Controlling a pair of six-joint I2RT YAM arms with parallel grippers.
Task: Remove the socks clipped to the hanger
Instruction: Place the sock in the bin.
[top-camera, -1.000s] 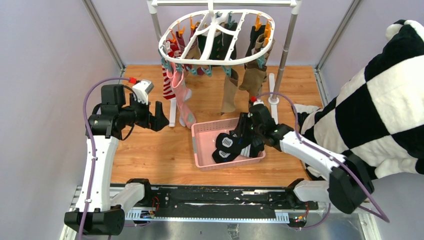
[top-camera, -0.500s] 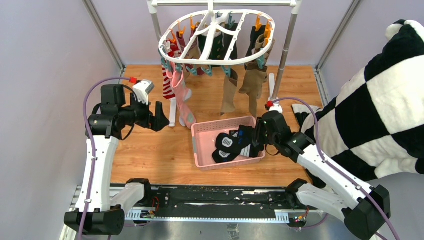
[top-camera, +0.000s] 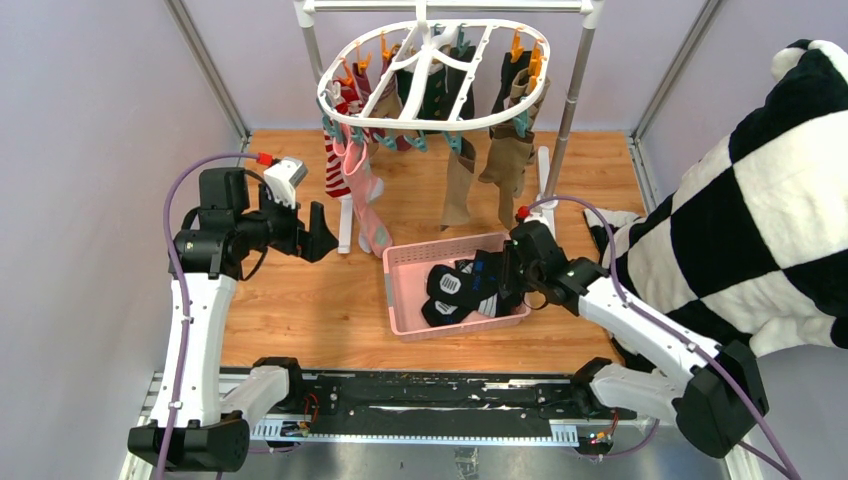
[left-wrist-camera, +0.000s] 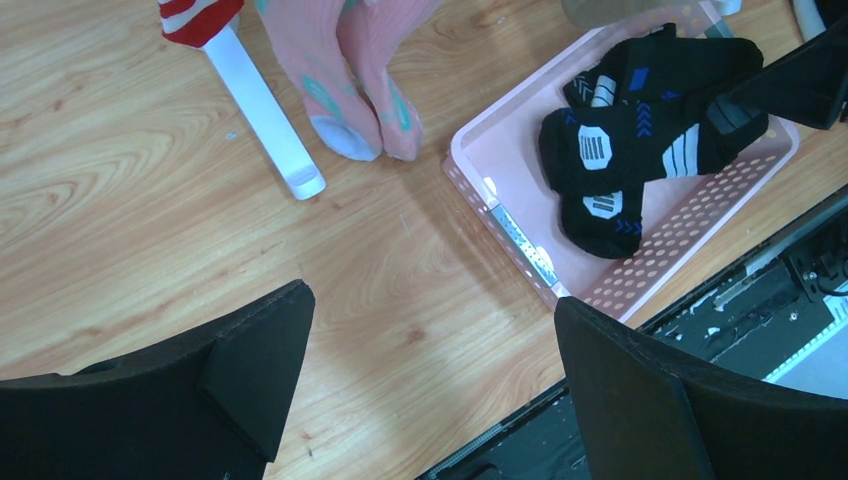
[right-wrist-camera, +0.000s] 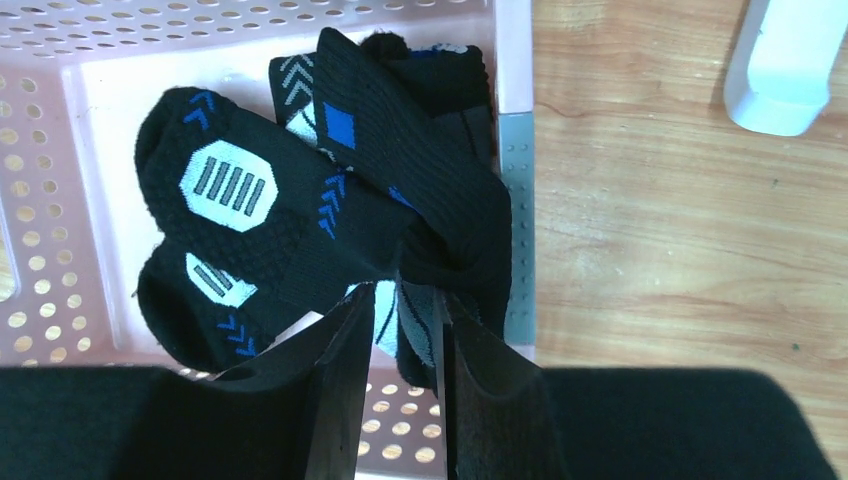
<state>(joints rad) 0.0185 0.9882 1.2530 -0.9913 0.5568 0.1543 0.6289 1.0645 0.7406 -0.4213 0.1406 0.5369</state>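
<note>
The white hanger (top-camera: 420, 125) hangs at the back with socks clipped to it: a pink pair (top-camera: 365, 195), a red-white striped one (top-camera: 337, 170) and olive-brown ones (top-camera: 460, 190). Black socks (top-camera: 455, 288) lie in the pink basket (top-camera: 400, 290), one draped over its right rim (right-wrist-camera: 515, 200). My right gripper (right-wrist-camera: 403, 300) is at that rim, jaws a narrow gap apart, with black sock fabric (right-wrist-camera: 420, 250) at the fingertips and the basket floor showing through the gap. My left gripper (left-wrist-camera: 430, 300) hovers wide open over bare wood, left of the pink socks (left-wrist-camera: 355, 90).
A grey pole rack (top-camera: 570, 100) holds the hanger; its white feet (top-camera: 345, 225) (right-wrist-camera: 785, 60) rest on the wooden floor. A large black-and-white checked plush cloth (top-camera: 760, 200) fills the right side. Purple walls close both sides.
My right arm drew back from over the basket to its right rim, then shifted slightly left, and its jaws narrowed. The left arm stayed still and open.
</note>
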